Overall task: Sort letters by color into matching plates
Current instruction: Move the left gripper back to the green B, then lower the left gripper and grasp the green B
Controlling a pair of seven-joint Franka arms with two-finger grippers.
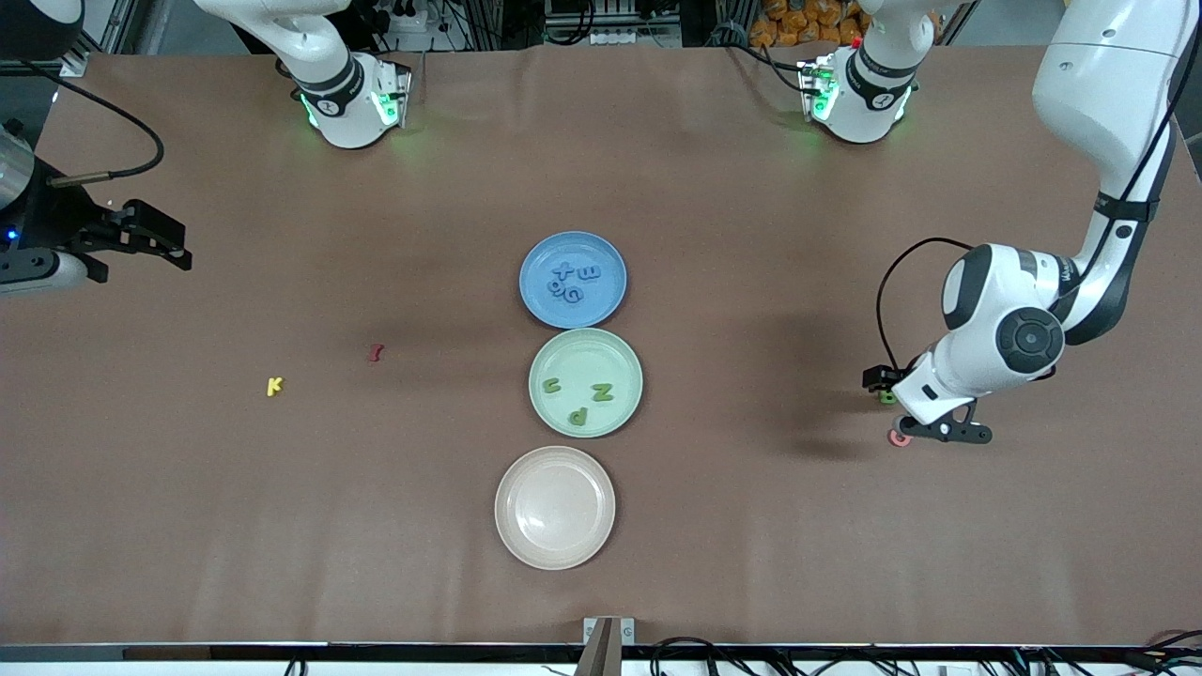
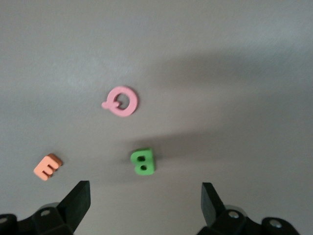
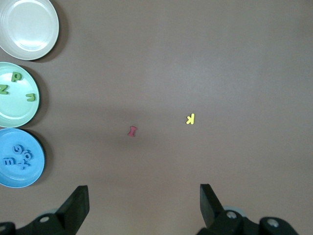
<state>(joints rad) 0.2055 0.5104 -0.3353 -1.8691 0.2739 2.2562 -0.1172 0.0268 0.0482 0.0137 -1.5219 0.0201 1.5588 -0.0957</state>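
Three plates stand in a row mid-table: the blue plate (image 1: 540,258) with several blue letters (image 1: 570,282), the pale green plate (image 1: 582,361) with three green letters (image 1: 576,415), and the bare cream plate (image 1: 554,507). My left gripper (image 1: 918,413) hangs open low over the table toward the left arm's end. Below it lie a green B (image 2: 143,162), a pink Q (image 2: 121,101) and an orange E (image 2: 47,166); the B lies just ahead of the open left gripper (image 2: 145,205). My right gripper (image 1: 174,242) waits open at the right arm's end.
A yellow K (image 1: 274,386) and a dark red letter (image 1: 376,353) lie loose on the brown table between the plates and the right arm's end; both also show in the right wrist view, the K (image 3: 190,119) and the red letter (image 3: 132,130).
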